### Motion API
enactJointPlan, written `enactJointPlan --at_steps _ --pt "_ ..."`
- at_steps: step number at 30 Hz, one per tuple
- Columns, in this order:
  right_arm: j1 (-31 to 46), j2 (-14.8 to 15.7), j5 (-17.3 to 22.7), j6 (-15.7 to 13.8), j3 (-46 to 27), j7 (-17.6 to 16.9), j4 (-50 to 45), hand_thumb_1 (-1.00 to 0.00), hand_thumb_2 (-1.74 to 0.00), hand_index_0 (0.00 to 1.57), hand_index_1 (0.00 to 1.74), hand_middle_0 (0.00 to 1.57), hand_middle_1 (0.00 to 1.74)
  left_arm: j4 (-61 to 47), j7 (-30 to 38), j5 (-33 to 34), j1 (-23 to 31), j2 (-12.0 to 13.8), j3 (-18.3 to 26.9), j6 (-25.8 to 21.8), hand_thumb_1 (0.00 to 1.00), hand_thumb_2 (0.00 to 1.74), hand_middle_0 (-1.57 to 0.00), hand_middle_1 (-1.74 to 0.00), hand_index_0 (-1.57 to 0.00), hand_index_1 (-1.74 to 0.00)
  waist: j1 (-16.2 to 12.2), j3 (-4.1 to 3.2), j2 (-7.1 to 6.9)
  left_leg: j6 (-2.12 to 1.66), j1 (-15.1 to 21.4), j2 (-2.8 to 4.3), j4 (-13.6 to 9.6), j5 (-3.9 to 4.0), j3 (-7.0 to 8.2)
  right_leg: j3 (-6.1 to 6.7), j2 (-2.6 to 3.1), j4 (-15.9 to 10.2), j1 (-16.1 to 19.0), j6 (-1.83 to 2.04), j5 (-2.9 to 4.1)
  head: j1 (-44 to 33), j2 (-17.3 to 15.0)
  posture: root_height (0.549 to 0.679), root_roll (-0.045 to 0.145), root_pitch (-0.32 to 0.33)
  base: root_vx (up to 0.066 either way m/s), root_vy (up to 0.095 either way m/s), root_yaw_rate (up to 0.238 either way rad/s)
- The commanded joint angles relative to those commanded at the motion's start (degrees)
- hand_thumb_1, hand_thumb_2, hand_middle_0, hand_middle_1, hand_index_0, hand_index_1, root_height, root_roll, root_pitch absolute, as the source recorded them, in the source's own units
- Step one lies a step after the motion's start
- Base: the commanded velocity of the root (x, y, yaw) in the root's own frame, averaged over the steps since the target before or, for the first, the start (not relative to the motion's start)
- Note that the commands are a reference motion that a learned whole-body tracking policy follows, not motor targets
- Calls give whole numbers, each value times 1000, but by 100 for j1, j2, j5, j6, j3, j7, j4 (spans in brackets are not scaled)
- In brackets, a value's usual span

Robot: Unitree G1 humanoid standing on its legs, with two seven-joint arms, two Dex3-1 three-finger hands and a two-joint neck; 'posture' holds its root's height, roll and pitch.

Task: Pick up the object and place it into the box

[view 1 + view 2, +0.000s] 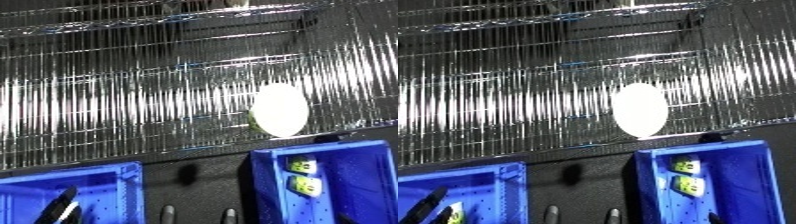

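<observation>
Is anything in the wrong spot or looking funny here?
Mostly tidy. A pale round object sits alone on the wire shelf, outside the bins. The right blue bin already holds two small yellowish items. Nothing looks spilled or broken.

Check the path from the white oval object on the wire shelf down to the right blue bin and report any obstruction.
Nothing visible blocks it: the white oval object sits on the wire shelf just above the open-topped right blue bin.

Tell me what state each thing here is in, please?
White-topped tub: resting on the wire shelf, untouched.
Right bin: open on top, two small yellow-green items inside.
Left bin: open on top, a white and yellow-green item at the gripper fingers.
Hands: black gripper fingers in view at the left bin.
</observation>
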Motion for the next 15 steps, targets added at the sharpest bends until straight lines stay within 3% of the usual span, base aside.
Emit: enactJointPlan --at_steps 5,10,12,15 --pt "-94 -69 -126 48 98 235 -108 0 0 0 0 0 0 -138 145 51 -13 -13 -122 20 0 0 0 0 0 0 -41 0 42 -2 -8 6 13 -12 20 13 -2 0 -57 2 25 155 24 654 31 49 -22 19 -80" --pt "-59 -187 -119 348 360 967 -596 0 0 0 0 0 0 -284 234 182 81 19 -151 75 0 0 0 0 0 0 -80 0 26 -12 -57 25 136 -69 55 24 -5 84 -111 -26 -6 224 90 654 34 50 -10 6 -82" --pt "-4 -262 -102 490 505 1220 -963 0 0 0 0 0 0 -381 263 225 153 50 -178 82 0 0 0 0 0 0 -99 0 14 -18 -72 33 152 -73 71 33 -1 88 -127 -31 -8 178 154 654 35 53 -6 -2 -62" --pt "155 -446 -135 607 763 1280 -1869 0 0 0 0 0 0 -594 354 227 314 103 -228 84 0 0 0 0 0 0 -148 0 -13 -27 -106 55 160 -64 101 56 12 83 -170 -33 -2 66 260 654 35 59 -13 1 -84"
